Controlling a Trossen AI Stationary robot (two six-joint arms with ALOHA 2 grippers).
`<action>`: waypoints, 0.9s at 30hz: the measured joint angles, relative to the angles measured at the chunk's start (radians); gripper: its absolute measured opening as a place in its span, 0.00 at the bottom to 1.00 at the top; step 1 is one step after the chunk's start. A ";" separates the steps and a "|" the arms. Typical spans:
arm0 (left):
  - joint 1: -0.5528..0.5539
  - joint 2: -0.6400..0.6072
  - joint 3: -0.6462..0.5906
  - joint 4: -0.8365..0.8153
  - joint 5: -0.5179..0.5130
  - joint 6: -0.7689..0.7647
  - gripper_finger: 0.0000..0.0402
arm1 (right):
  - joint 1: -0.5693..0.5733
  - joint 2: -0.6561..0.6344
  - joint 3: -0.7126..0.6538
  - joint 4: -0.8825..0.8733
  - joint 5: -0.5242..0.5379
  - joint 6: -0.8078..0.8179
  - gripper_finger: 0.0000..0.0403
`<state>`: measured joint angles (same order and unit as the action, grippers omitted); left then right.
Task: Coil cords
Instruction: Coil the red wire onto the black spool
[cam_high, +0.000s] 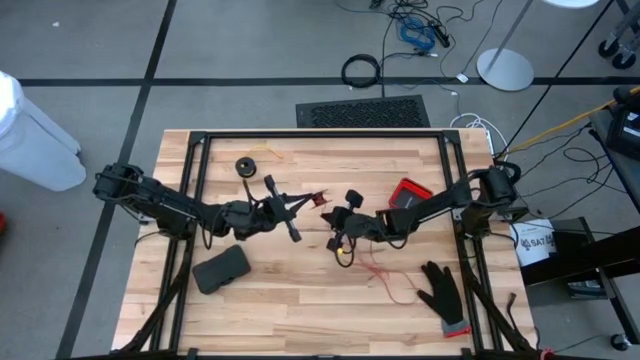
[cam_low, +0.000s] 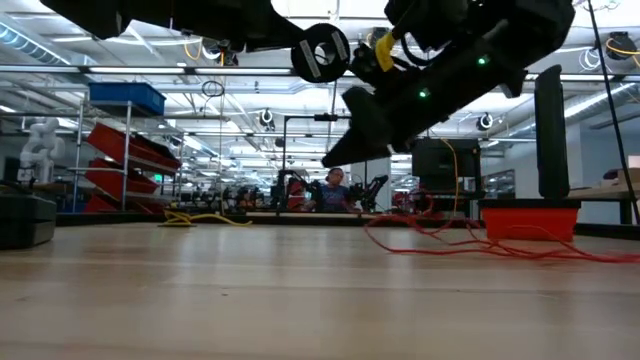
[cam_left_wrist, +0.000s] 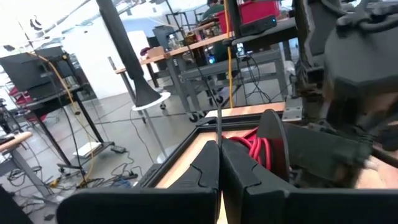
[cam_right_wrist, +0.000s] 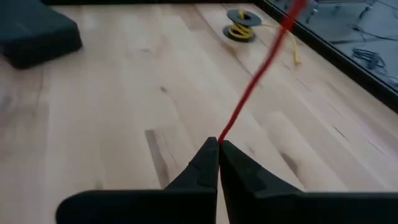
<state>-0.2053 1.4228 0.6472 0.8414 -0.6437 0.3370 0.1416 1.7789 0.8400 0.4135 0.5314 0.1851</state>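
Note:
A small black spool (cam_left_wrist: 271, 144) wound with red cord (cam_left_wrist: 254, 148) is held up between the two arms; it also shows in the low view (cam_low: 320, 50). My left gripper (cam_left_wrist: 218, 146) is shut on the spool over the table's middle (cam_high: 312, 204). My right gripper (cam_right_wrist: 218, 144) is shut on the red cord just beside it (cam_high: 330, 214). The rest of the red cord (cam_high: 385, 275) lies loose on the table. The yellow-tan cord on its black spool (cam_high: 247, 165) lies flat at the far left. My left gripper pinches a thin black flange edge (cam_left_wrist: 219, 127) of the spool between its two fingertips, coming level from the table's left. The spool is lifted clear of the table, its axis about level. My right gripper pinches the red cord (cam_right_wrist: 225, 132) between its two fingertips, a single strand. The fingers come from the table's right, slanting toward the far left. From the tips the cord runs straight and taut up and away (cam_right_wrist: 273, 46).
A black pouch (cam_high: 222, 268) lies near left. A black glove (cam_high: 440, 290) lies near right. A red box (cam_high: 410, 192) stands on the right. The black frame (cam_high: 320, 135) runs round the table. A person (cam_low: 333, 190) sits in the room far behind.

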 joint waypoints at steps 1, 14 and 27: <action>0.005 0.003 0.000 0.004 0.001 -0.003 0.00 | -0.004 0.006 0.012 0.010 -0.010 -0.006 0.00; 0.024 0.104 0.002 0.016 -0.012 0.013 0.00 | 0.003 -0.007 0.187 -0.082 -0.017 -0.063 0.00; 0.018 0.114 0.002 -0.091 -0.058 0.107 0.00 | 0.059 -0.058 0.294 -0.369 0.050 -0.050 0.00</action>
<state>-0.1870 1.5368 0.6487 0.7505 -0.7021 0.4442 0.2007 1.7206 1.1343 0.0443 0.5813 0.1350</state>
